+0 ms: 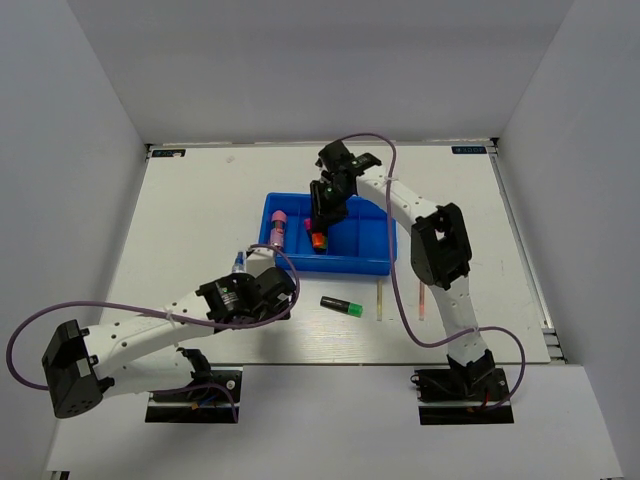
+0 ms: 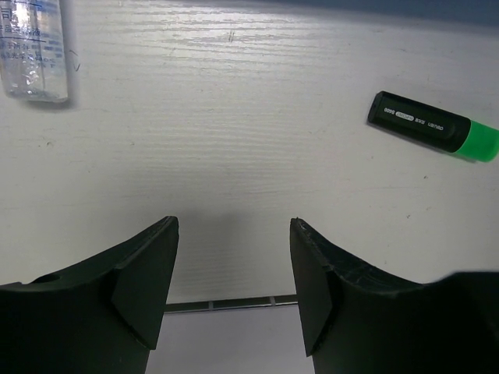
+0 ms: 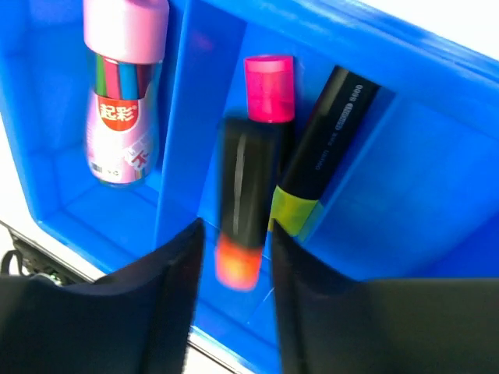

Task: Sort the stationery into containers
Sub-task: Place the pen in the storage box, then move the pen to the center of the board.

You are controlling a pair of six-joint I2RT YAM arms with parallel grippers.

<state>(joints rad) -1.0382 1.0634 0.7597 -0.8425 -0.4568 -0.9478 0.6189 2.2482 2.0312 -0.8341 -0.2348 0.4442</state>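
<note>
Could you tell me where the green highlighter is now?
Top view: the green highlighter lies on the table by the blue tray's near wall, left of the thin sticks.

A robotics lab cell: a white table (image 1: 200, 210) boxed in by plain grey partition walls (image 1: 300, 60).

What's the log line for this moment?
left gripper: open, empty | right gripper: open over blue tray, orange highlighter between jaws | green highlighter: on table
</note>
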